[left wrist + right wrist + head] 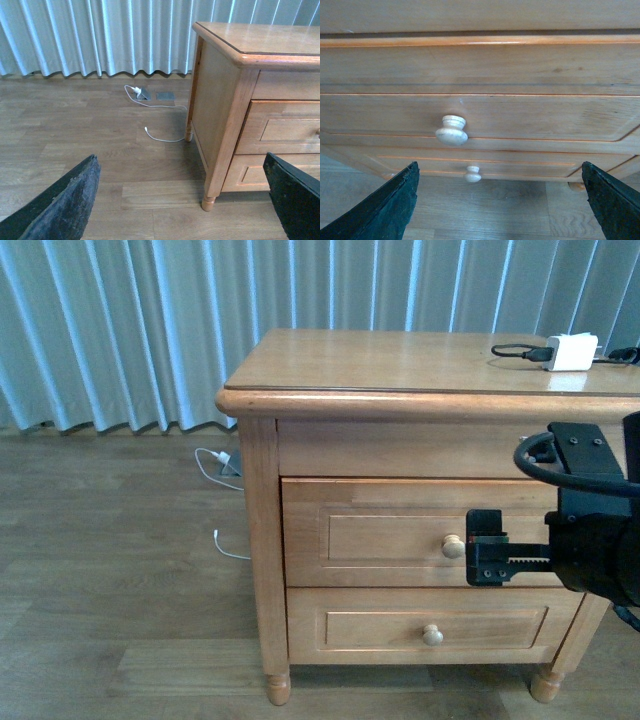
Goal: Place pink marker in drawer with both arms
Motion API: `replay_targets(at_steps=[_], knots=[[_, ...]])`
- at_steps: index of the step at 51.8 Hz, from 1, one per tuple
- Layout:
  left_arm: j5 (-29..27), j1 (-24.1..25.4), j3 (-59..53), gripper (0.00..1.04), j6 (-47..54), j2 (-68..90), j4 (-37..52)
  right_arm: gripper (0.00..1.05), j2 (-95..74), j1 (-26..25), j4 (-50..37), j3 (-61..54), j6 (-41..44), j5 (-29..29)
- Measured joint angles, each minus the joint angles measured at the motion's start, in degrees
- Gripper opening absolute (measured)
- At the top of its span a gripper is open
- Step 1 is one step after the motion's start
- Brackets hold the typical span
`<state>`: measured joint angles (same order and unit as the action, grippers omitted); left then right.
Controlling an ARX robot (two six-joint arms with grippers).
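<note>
Front view: a honey-coloured nightstand (420, 370) stands on grey-brown plank flooring (110, 570) before pale blue pleated curtains (120, 320). Its top carries a white charger block (572, 352) with a black cable (518, 352); a white cord (222, 502) trails on the floor beside it. The drawer (400, 532) is fully closed, and the right gripper (485, 546) hangs level with its knob (453, 546), just beside it without touching. Left wrist view: the left gripper (182, 200) has its jaws spread wide with nothing between them, over bare floor near the nightstand's corner leg. Right wrist view: the right gripper's jaws are parted and hold nothing, facing the drawer front. The pink marker appears in no view.
</note>
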<state>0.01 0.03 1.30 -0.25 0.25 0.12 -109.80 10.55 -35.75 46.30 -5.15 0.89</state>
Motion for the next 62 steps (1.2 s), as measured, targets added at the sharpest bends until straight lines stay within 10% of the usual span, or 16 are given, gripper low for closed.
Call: replay_targets(at_steps=[41,55,62], knots=[[0.0,0.0,0.0,0.99,0.0,0.0,0.0,0.96,61.7,-8.1,25.8,-25.9,-0.6,-5.9],[0.0,0.0,0.0,0.99,0.0,0.0,0.0,0.95,62.8,-8.6,24.9,-26.3,-0.4,-5.1],[0.0,0.0,0.0,0.99,0.0,0.0,0.0,0.68,64.6,-10.5,3.1,-35.4,3.6,-0.5]])
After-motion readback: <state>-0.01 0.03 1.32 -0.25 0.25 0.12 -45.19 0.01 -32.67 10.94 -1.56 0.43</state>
